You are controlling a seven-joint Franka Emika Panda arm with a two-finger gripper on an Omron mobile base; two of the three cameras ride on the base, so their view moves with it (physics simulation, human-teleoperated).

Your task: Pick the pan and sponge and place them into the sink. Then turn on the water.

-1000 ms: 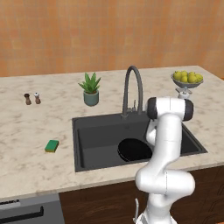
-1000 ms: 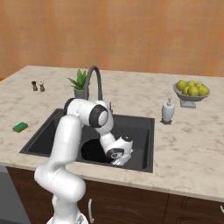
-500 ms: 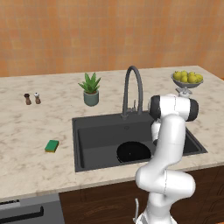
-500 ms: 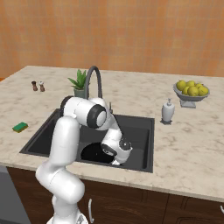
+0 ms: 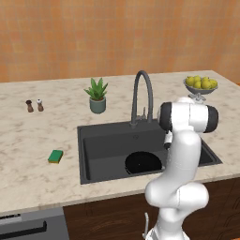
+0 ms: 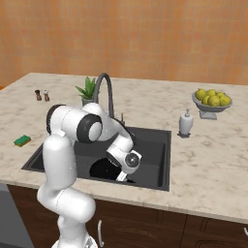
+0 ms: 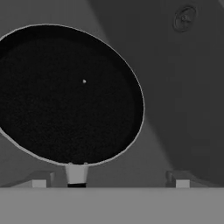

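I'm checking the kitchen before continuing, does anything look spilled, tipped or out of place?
Nothing stands out. The pan lies flat in the sink, the sponge sits on the counter left of it, and no water runs from the faucet.

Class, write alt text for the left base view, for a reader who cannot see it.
A white robot arm bends over a dark sink in a marble counter, with a black pan lying in the basin. A green sponge sits on the counter left of the sink; a potted plant and fruit bowl stand behind.
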